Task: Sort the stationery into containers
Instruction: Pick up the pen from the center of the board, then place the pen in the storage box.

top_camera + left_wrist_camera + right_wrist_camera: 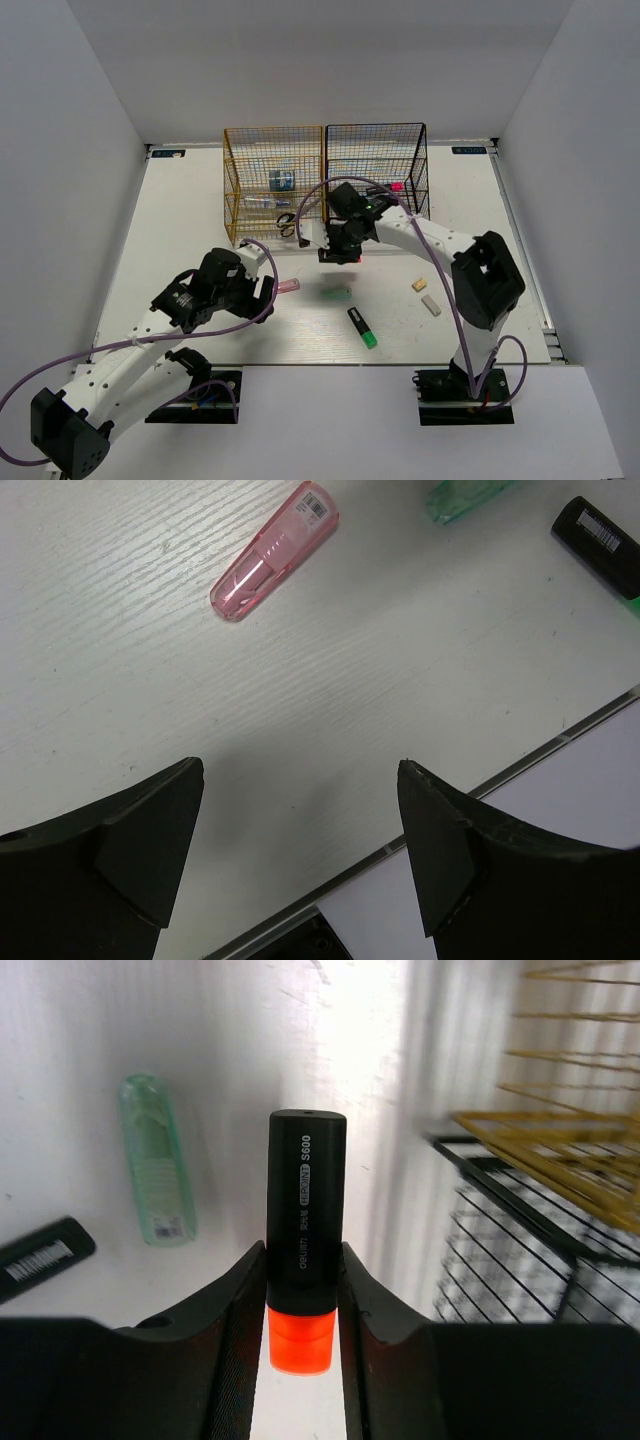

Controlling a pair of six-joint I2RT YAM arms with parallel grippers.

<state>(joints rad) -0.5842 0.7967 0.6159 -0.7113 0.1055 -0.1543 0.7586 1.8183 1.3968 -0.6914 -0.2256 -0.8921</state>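
My right gripper [302, 1260] is shut on a black highlighter with an orange cap [305, 1200], held above the table in front of the racks. From above, the right gripper [340, 252] hangs just before the gold-yellow rack [272, 180] and the black rack [378, 165]. My left gripper [300, 770] stands open and empty near the table's front edge, with a pink capsule [272, 552] lying beyond it. A green capsule [156, 1160] and a green-capped highlighter [362, 327] lie on the table.
The gold rack holds scissors [286, 222], a blue tape roll [282, 180] and a clear pen [262, 201]. A pink-capped highlighter [396, 186] sits in the black rack. Two beige erasers [420, 285] [431, 304] lie at the right. The table's front edge [480, 780] runs close under the left gripper.
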